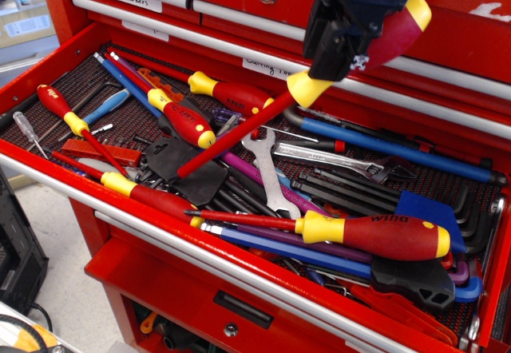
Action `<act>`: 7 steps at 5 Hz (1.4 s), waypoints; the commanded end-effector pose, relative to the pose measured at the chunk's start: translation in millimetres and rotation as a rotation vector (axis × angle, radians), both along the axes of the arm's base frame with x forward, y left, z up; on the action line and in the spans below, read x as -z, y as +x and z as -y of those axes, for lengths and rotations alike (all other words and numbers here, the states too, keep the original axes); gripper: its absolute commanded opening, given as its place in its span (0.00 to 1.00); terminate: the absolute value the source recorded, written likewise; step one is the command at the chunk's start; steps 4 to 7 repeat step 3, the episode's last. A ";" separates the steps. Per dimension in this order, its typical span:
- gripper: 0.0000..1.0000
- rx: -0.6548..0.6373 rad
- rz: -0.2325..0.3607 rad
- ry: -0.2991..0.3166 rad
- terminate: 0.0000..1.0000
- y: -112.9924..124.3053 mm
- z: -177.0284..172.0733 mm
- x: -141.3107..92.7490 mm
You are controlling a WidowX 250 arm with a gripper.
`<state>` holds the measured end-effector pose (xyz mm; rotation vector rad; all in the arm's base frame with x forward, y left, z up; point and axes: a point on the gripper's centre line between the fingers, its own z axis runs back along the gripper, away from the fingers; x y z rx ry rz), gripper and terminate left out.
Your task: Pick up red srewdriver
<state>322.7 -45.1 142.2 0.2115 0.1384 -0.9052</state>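
Observation:
My gripper (pixel 351 45) is shut on the fat red handle of the red screwdriver (pixel 394 33) and holds it in the air above the open drawer (pixel 48 73), near the top of the view. Its yellow collar (pixel 306 88) sits just below the gripper, its yellow end cap at the upper right. The long red shaft (pixel 231 133) slants down to the left, its tip over the black pouch. The gripper body hides the middle of the handle.
The lettered red-and-yellow screwdriver (pixel 375 235) lies at the drawer's front right. Smaller red-and-yellow screwdrivers (pixel 188 121) lie at the left and back. A wrench (pixel 263 165), blue-handled tools (pixel 383 147), hex keys and a black pouch (pixel 184 165) fill the drawer. Closed drawers stand behind.

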 end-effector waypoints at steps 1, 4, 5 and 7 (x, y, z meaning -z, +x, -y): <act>0.00 0.038 0.069 0.109 0.00 -5.9 4.4 -74.8; 0.00 0.105 0.091 0.246 1.00 -12.4 -0.1 -118.9; 0.00 0.105 0.091 0.246 1.00 -12.4 -0.1 -118.9; 0.00 0.105 0.091 0.246 1.00 -12.4 -0.1 -118.9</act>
